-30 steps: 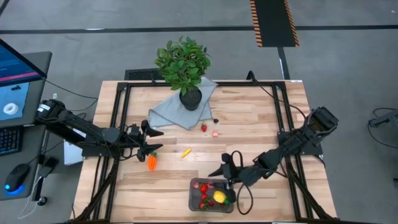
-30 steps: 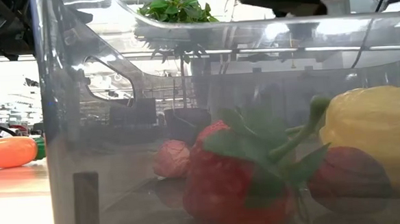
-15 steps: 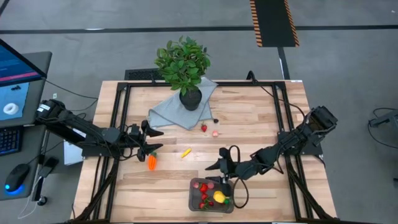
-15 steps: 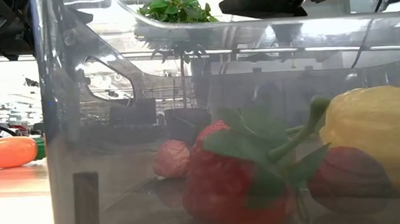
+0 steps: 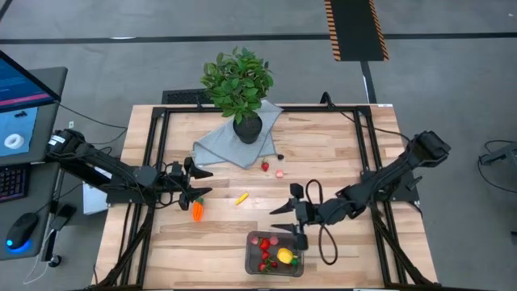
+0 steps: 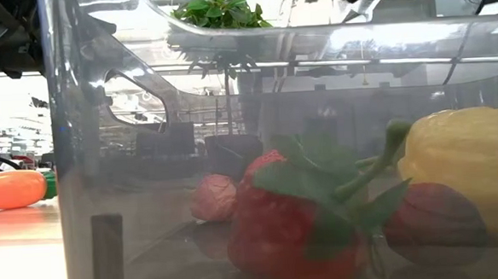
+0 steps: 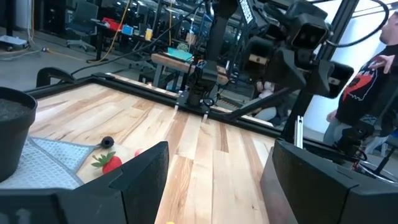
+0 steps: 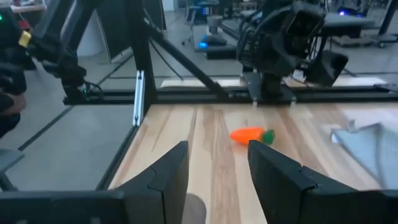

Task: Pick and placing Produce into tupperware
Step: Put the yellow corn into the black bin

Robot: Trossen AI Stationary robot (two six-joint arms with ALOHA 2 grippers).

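Right gripper (image 5: 292, 217) partly open, empty, just above the tupperware (image 5: 275, 254) holding lemon (image 5: 285, 256) and strawberries (image 5: 264, 245). Left gripper (image 5: 199, 182) wide open beside the carrot (image 5: 197, 212), well left of tupperware.

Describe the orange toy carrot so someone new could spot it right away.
Start at the wooden table and go to its left side, where the left hand hovers. The small orange toy carrot lies beneath it, the only orange piece, with a green tip.
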